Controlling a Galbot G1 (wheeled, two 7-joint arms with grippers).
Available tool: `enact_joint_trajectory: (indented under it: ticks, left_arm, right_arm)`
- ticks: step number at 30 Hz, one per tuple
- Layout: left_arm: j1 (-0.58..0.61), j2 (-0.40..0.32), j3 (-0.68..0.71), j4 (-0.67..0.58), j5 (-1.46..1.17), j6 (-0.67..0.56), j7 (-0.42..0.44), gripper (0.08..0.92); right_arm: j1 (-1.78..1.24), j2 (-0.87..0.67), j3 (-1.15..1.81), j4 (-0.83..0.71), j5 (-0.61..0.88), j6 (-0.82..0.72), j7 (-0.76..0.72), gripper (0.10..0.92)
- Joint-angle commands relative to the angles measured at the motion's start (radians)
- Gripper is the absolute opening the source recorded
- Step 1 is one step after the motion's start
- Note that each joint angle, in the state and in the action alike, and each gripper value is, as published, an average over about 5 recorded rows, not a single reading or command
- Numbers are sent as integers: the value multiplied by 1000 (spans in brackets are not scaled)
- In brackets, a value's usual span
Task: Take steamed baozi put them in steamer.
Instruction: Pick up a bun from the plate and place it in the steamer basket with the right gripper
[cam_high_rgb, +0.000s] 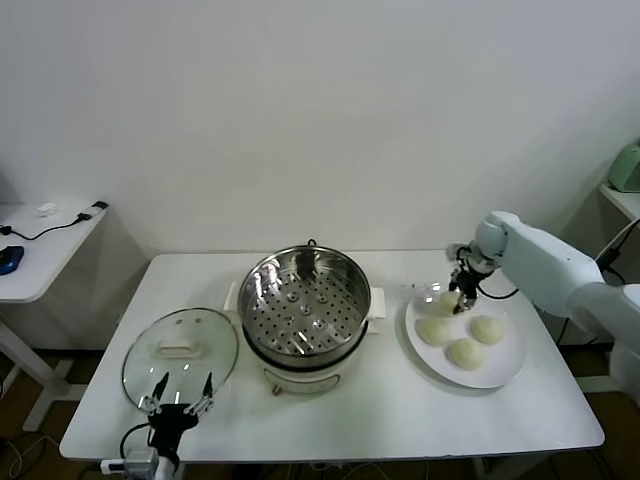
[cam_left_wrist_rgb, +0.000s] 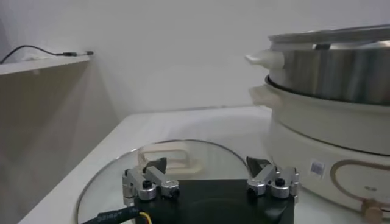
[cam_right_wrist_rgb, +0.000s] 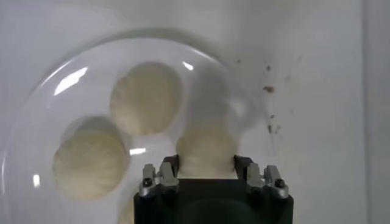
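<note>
Robot test room or lab, bare white wall, white folding worktop (cam_high_rgb: 400, 400) carrying a steamer (cam_high_rgb: 305, 315), glass lid (cam_high_rgb: 180, 345) and plate (cam_high_rgb: 500, 375), side desk (cam_high_rgb: 40, 250) far left with cables

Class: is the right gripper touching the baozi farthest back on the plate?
Touching. In the right wrist view, the right gripper has its fingers pressed against both sides of the baozi.

In the right wrist view the right hand (cam_right_wrist_rgb: 206, 173) covered the lower part of the baozi (cam_right_wrist_rgb: 206, 149) between its fingers, so contact could not be told, and the frame's bottom edge cut off a fourth bun. In the left wrist view the steamer (cam_left_wrist_rgb: 341, 91) ran off the right edge and the glass lid (cam_left_wrist_rgb: 183, 164) off the bottom, partly behind the left hand (cam_left_wrist_rgb: 210, 182)
</note>
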Motion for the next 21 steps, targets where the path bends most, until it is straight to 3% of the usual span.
enact_joint_trajectory:
  ticks: [1, 8, 12, 16, 21]
  left_arm:
    - [3, -4, 6, -22, 9, 5, 1, 823]
    - [17, 1, 6, -37, 11, 2, -1, 823]
    - [25, -2, 7, -42, 12, -1, -1, 823]
    - [30, -3, 10, -42, 15, -1, -2, 823]
    - [32, 3, 14, -32, 21, -5, -2, 823]
  right_arm:
    - [466, -3, -302, 334, 246, 52, -12, 611]
    - [607, 198, -292, 469, 371, 155, -33, 611]
    - [560, 297, -302, 553, 336, 245, -20, 611]
    - [472, 359, -325, 519, 147, 420, 3, 611]
    - [324, 410, -285, 349, -127, 619, 32, 611]
